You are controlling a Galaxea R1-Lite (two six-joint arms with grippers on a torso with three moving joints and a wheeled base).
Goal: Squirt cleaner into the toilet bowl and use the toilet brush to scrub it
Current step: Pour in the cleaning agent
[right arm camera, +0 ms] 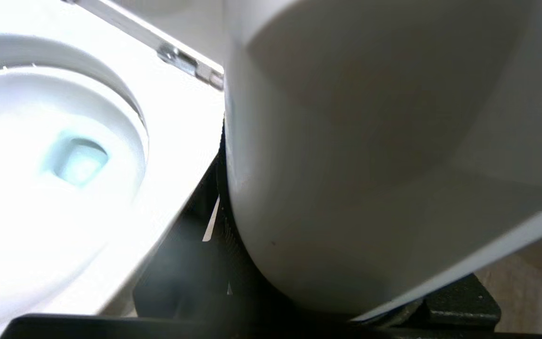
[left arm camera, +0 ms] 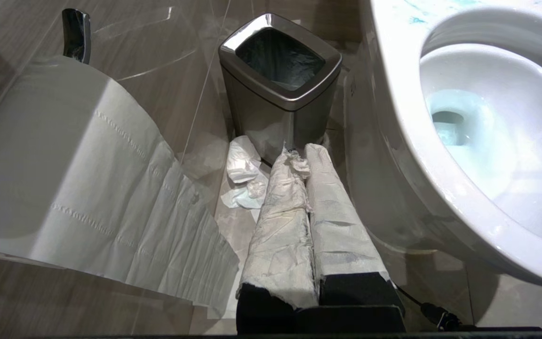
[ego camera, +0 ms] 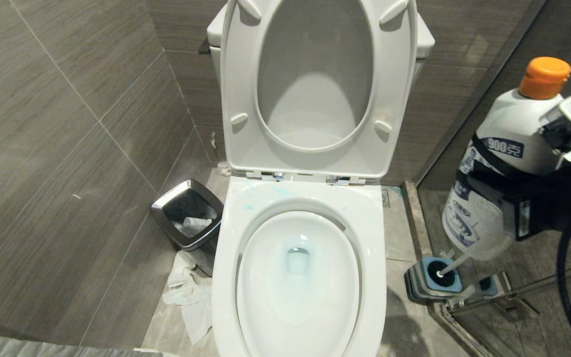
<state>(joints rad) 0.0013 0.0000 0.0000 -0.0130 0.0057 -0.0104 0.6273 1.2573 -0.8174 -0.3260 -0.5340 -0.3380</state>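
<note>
A big white bottle [right arm camera: 374,155] fills most of the right wrist view — clamped in the right gripper [right arm camera: 252,263], whose dark finger [right arm camera: 191,263] presses its side. Beyond that finger lies the toilet bowl [right arm camera: 177,141], its basin tinted pale turquoise at the drain [right arm camera: 80,162] — a chrome hinge [right arm camera: 186,63] farther off.

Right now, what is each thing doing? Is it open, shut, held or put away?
Toilet lid: up.
Seat: up, against the lid.
Bowl: open, blue-tinted water, blue streaks on the rim.
Bottle: upright, orange cap on, held by the right gripper, to the right of the toilet.
Brush: in its blue holder.
Bin: open, with paper in it.
Left gripper: shut, paper-wrapped, holding nothing.
</note>
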